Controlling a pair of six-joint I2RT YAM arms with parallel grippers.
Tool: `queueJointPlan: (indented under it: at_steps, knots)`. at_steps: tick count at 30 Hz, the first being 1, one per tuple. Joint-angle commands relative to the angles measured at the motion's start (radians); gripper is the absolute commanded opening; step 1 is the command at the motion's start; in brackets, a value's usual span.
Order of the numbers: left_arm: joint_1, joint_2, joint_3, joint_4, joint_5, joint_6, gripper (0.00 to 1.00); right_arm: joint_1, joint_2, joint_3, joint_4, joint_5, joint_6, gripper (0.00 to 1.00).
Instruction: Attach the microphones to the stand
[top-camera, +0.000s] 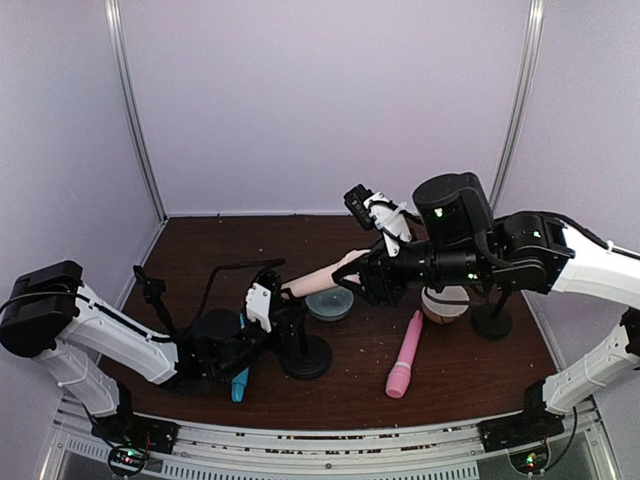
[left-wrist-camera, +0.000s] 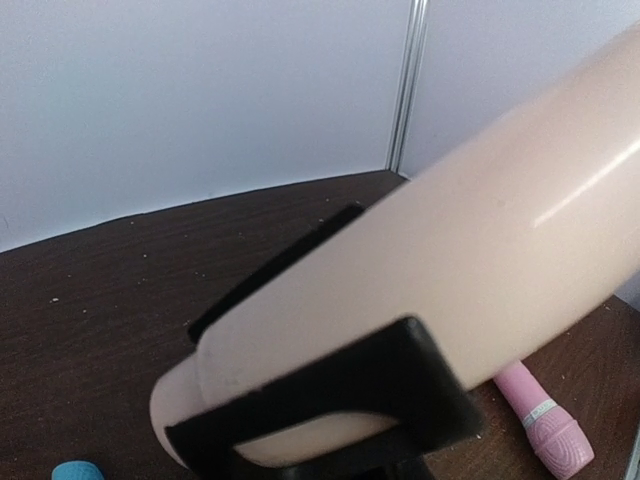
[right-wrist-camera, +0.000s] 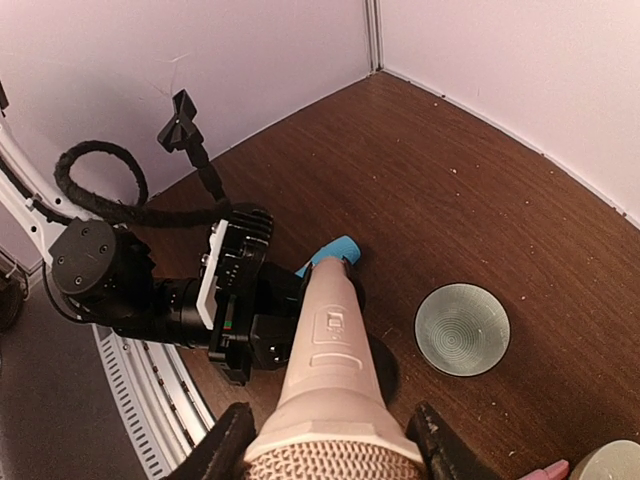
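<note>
Cream plastic microphone (right-wrist-camera: 325, 350) head pinched between right fingers (right-wrist-camera: 228, 445) | tail at black stand clip (left-wrist-camera: 330, 390) | left fingers: cannot tell their state

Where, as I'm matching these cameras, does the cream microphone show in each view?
Top external: cream microphone at centre, slanting.
Left wrist: it fills the centre and right.
Right wrist: bottom centre, head nearest the camera.
Shared landmark: blue microphone.
</note>
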Motion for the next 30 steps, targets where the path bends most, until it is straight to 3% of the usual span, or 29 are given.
queueJointPlan:
  at_steps: [1, 9, 20, 30]
  knots:
    - [-0.046, 0.004, 0.024, 0.074, 0.134, 0.123, 0.0, 0.015, 0.144, -0.03, -0.086, -0.057, 0.073, 0.0]
    - [-0.058, 0.007, 0.02, 0.099, 0.152, 0.139, 0.0, 0.016, 0.206, -0.023, -0.085, -0.102, 0.06, 0.0]
    - [-0.06, 0.002, -0.002, 0.14, 0.166, 0.135, 0.0, 0.017, 0.178, -0.077, -0.064, -0.086, -0.292, 0.0]
    - [-0.061, 0.003, 0.004, 0.141, 0.18, 0.144, 0.0, 0.017, 0.242, -0.043, -0.042, -0.107, -0.279, 0.0]
